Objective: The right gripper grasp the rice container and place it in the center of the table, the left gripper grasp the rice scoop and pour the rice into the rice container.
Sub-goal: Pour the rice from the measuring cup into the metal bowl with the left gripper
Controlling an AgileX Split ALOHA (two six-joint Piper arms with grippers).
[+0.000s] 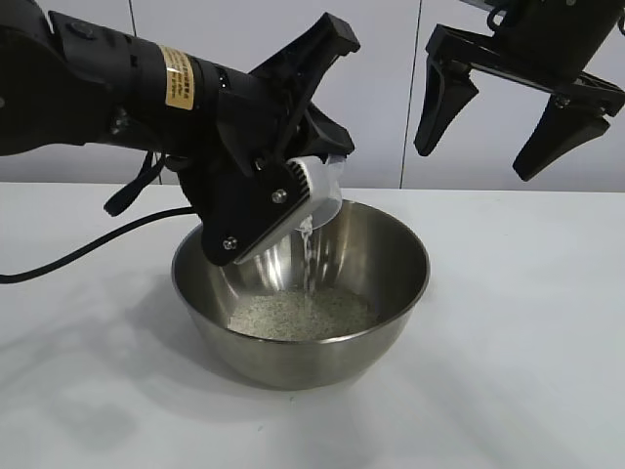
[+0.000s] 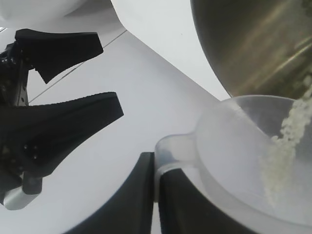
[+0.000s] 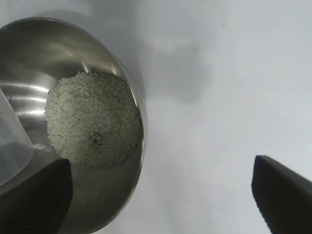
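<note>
left hand [image 1: 293, 147] grasping rice scoop [image 1: 322, 191] – rice [image 1: 301, 313] in rice container [image 1: 391, 256] | yellow label [image 1: 176, 76] unreadable | right hand [image 1: 498, 122] released

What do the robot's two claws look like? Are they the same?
Not quite! Both are black. The left gripper has black fingers, silver screws, a yellow label with writing around its arm, and a black cable trailing behind. The right gripper has two long, pointy black fingers on a black body, with no label.

The white table [image 1: 527, 322] bears the rice container [image 1: 381, 259] (steel, round) centrally.
</note>
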